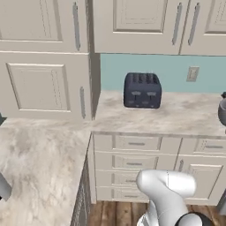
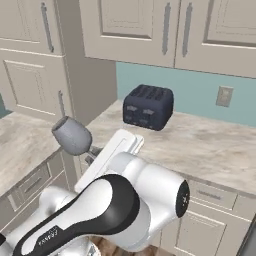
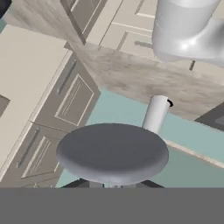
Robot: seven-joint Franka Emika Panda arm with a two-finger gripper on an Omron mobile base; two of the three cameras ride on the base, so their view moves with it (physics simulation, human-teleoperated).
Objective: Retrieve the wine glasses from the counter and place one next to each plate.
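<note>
smoky grey glass (image 2: pixel 72 135) is pinched by its stem in the closed gripper (image 2: pixel 94 152), carried; probably no glass placed yet.

The arm (image 2: pixel 125 200), filling the lower half of the right base view, is built of glossy white rounded casings with a broad black band wrapped around one joint. Small grey lettering marks that band at lower left. A flat white link runs toward frame centre. At bottom right of the left base view, a white elbow ends in a black cap.
</note>
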